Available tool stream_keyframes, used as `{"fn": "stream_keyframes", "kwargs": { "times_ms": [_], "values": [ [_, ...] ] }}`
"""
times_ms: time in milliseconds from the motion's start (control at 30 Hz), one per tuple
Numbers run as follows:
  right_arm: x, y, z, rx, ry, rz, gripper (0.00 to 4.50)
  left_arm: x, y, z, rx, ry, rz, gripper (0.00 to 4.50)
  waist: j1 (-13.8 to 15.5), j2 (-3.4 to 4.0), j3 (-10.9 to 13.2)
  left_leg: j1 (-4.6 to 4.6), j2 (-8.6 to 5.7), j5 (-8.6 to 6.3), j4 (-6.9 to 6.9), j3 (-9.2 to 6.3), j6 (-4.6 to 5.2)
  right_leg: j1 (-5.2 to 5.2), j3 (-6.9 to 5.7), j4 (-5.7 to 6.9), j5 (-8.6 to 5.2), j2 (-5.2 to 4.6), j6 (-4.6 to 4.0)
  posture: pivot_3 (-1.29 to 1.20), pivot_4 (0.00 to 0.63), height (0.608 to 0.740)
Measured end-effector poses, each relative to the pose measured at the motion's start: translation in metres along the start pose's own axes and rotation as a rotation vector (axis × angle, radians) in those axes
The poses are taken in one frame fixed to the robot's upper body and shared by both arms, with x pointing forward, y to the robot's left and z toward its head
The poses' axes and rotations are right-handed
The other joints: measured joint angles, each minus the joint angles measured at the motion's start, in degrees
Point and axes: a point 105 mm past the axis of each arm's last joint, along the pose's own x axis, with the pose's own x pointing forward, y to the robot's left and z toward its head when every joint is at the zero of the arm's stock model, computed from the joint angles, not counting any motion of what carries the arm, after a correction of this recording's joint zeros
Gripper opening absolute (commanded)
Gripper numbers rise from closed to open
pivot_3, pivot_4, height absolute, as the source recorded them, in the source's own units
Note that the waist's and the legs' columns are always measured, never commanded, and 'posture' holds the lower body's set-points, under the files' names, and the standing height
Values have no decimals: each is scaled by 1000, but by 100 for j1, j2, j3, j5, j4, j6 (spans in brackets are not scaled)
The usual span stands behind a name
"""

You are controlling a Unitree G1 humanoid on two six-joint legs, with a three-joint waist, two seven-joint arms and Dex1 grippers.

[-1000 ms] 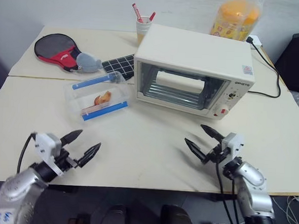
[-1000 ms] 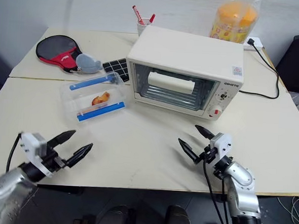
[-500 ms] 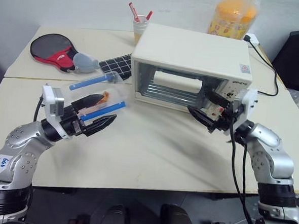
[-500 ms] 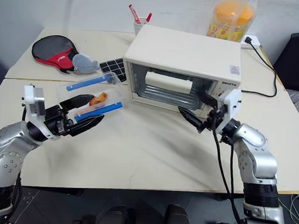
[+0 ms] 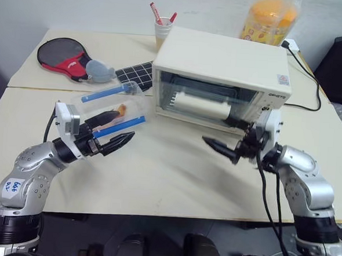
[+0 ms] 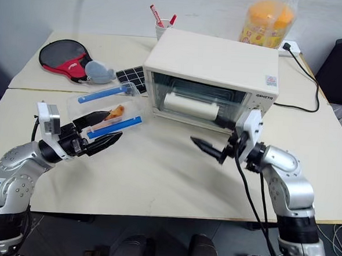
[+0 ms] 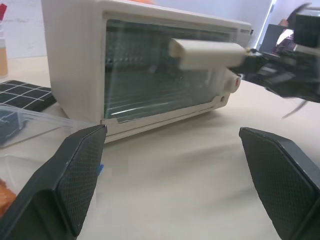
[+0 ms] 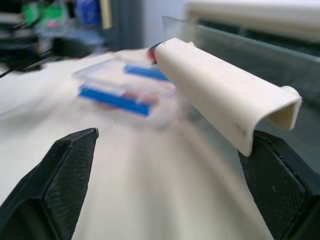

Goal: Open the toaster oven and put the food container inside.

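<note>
Right fingers spread apart by the oven handle; left fingers gape beside the container. Hook your upper finger over the handle, pull down evenly.

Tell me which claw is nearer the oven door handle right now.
Right. The right claw is open at the right end of the toaster oven door handle. The left claw is open beside the food container, left of the oven.
</note>
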Motion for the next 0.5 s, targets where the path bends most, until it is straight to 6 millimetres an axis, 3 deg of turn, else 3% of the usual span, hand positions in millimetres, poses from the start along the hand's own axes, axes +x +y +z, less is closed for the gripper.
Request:
{"fn": "stream_keyframes", "kwargs": {
  "times_ms": [133,200,333,500],
  "values": [
    [-11,12,-12,-6,65,40,4435,2,6,3,3,1,-6,4500,1,0,0,2,0,0,-1,0,1,0,1,1,1,0,1,0,150,740],
    [-14,17,-19,-18,106,67,4500,5,11,8,17,-5,-19,4115,2,-1,1,2,0,0,-1,0,1,0,0,0,1,1,1,0,150,740],
    [-18,22,-26,-40,129,79,4500,20,20,22,72,-30,-49,3030,19,-2,1,2,-5,1,2,0,1,2,-2,1,1,1,2,0,150,740],
    [-18,23,-27,-62,133,80,4500,53,31,32,117,-65,-87,1439,23,-4,1,1,-12,2,3,1,2,4,-4,-1,2,4,3,0,150,740]
  ]
}}
